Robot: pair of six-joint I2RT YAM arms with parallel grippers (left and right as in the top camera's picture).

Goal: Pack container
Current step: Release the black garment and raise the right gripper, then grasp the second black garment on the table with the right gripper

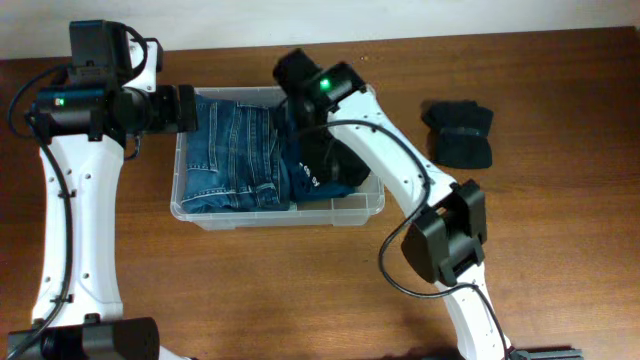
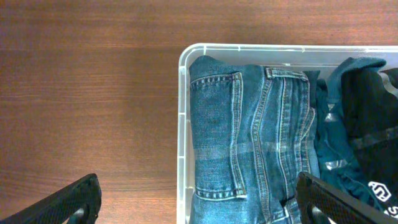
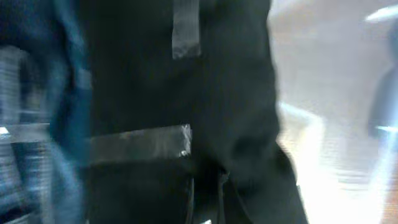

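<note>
The clear plastic container stands mid-table. Folded blue jeans fill its left half. A dark garment with grey strips and white print lies in its right half. My right gripper reaches down into the container. In the blurred right wrist view its fingers are close together on the dark garment. My left gripper is open and empty at the container's left wall. In the left wrist view its fingers straddle that wall beside the jeans.
A black folded garment lies on the wooden table to the right of the container. The right arm's elbow hangs over the table in front of the container's right corner.
</note>
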